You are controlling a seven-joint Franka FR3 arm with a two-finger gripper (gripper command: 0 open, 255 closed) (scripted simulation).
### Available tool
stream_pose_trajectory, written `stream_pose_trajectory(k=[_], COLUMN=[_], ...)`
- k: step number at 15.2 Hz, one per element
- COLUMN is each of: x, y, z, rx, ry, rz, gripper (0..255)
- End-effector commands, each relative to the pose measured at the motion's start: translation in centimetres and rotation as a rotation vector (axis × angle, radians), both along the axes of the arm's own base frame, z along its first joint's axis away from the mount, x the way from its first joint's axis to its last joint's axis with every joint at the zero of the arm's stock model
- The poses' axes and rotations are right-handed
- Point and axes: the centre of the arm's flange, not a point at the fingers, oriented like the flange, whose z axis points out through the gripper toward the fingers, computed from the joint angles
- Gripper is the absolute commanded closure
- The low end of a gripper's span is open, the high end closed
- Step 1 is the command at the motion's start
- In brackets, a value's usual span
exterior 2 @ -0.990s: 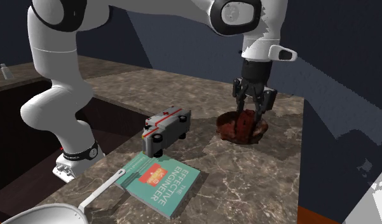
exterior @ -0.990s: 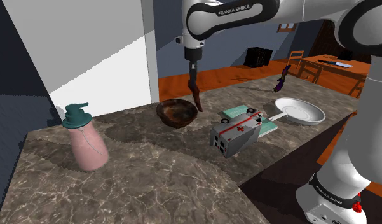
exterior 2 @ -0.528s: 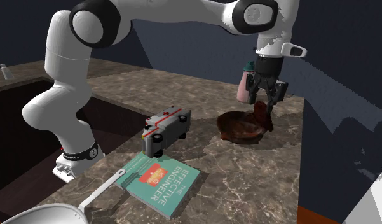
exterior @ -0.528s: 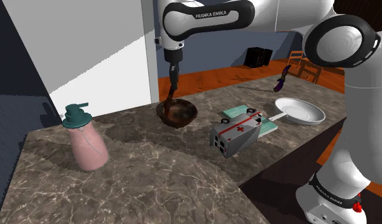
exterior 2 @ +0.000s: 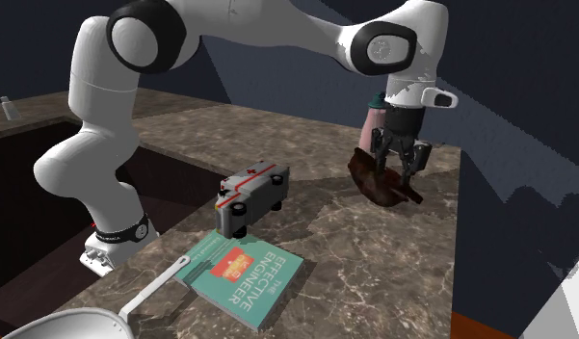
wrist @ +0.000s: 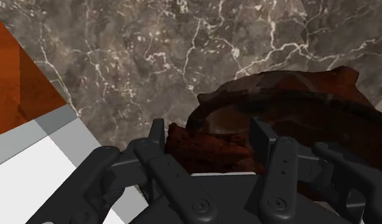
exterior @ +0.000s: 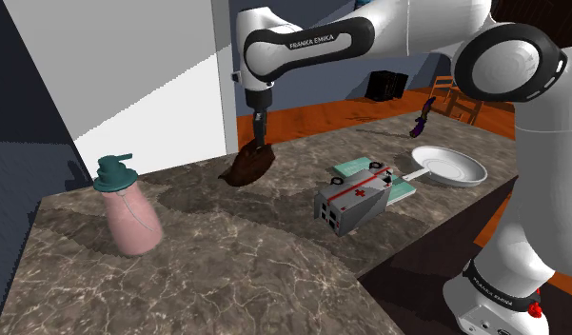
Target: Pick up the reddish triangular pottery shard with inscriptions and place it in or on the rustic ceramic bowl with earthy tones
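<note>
One toy ambulance [exterior: 354,202] stands on the marble counter [exterior: 236,276]. Farther left, the dark brown bowl [exterior: 247,167] lies tipped on its side. At its raised rim your gripper [exterior 2: 394,166] pinches the reddish shard [wrist: 202,147] by its side edges. Judge it stiff, light and brittle, so release low and gently.

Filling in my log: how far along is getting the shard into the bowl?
Done: the shard is picked up and brought to the bowl. In hand: the hand clasps the shard at the bowl's rim, and the bowl sits tipped on the counter. Left: letting go so the shard rests in the bowl.
</note>
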Motion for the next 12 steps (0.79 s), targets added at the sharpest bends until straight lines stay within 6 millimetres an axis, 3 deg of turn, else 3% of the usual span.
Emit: stream_pose_trajectory(k=[1, 5, 12], x=[-0.1, -0.1, -0.1], y=[0.1, 0.1, 0.1], z=[-1.1, -3.1, -3.1], rx=[0.001, 0.001, 0.001], ry=[0.001, 0.001, 0.001], rz=[0.001, 0.001, 0.001], gripper=[255, 255, 255])
